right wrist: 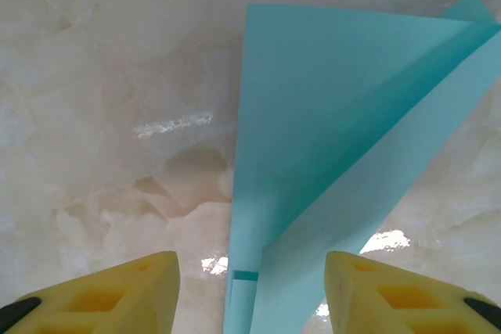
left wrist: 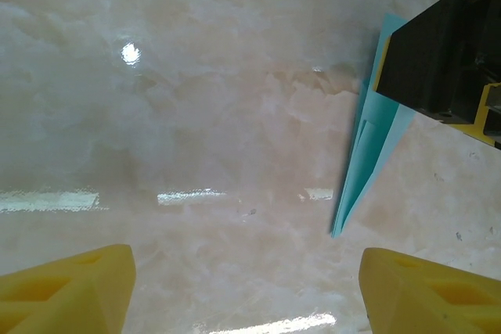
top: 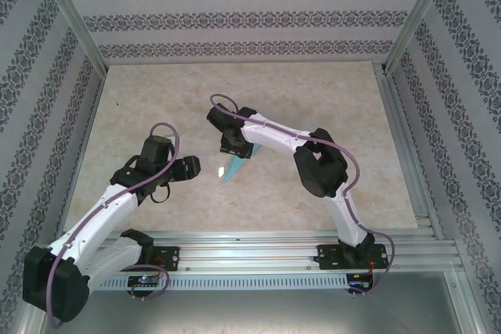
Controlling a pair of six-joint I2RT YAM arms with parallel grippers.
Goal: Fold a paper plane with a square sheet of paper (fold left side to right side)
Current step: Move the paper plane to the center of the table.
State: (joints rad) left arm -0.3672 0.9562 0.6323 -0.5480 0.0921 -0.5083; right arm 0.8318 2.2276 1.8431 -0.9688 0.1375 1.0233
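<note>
Yellow fingers (right wrist: 117,295) of the right gripper (right wrist: 250,291) sit closest to the lens in the right wrist view. They're spread apart w/ nothing pinched. The paper plane (right wrist: 313,115) lies flat on the marbled beige worktop (right wrist: 94,115), under & btwn them. It's plain cyan, folded to a long dart w/ overlapping flaps & a diagonal crease, its narrow end running toward the fingers.

The left gripper (left wrist: 246,291) is likewise spread wide & empty, over bare worktop. The plane's tip lies ahead of it, off to the right of that view, clear of both fingers. The right gripper's black body overlaps the plane's wider end there; can't tell if it touches.

From the top, the plane sits approx mid-worktop, a bit closer to the near edge than the far one, tip aimed at the near-left corner. The right gripper hangs over its far end. The left gripper is just beside it on the left, apart. Both arms are bolted to an aluminium rail (top: 250,252) along the near edge.
</note>
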